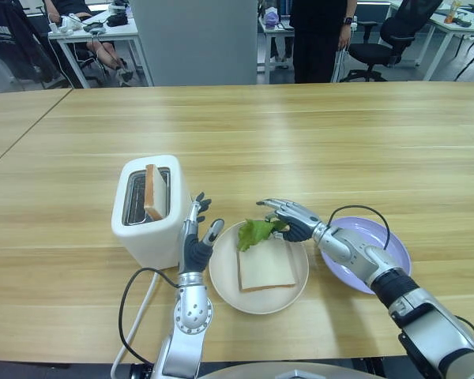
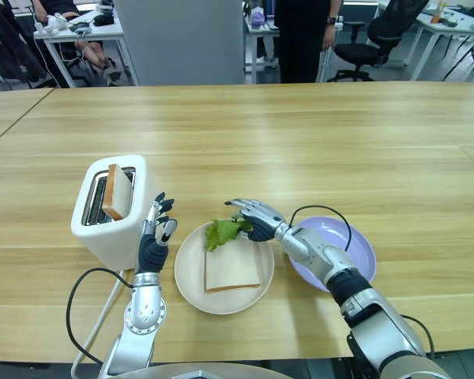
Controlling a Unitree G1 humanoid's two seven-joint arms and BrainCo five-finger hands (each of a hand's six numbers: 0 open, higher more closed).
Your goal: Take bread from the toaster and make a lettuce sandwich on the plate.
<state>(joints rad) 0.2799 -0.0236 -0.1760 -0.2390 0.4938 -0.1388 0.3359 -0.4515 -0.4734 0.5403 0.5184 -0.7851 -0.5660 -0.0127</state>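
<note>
A white toaster [image 1: 146, 209] stands at the left with one slice of bread [image 1: 155, 192] sticking up from its slot. On the cream plate [image 1: 221, 280] beside it lies a white bread slice [image 1: 265, 267]. My right hand [image 1: 291, 218] is shut on a green lettuce leaf [image 1: 254, 232], holding it over the far edge of that slice. My left hand [image 1: 197, 237] stands upright between the toaster and the plate, open, with nothing in it.
A purple plate [image 1: 383, 257] sits right of the cream plate, under my right forearm. The toaster's white cord [image 1: 134, 324] runs off the near table edge. Beyond the table's far edge are desks, chairs and people.
</note>
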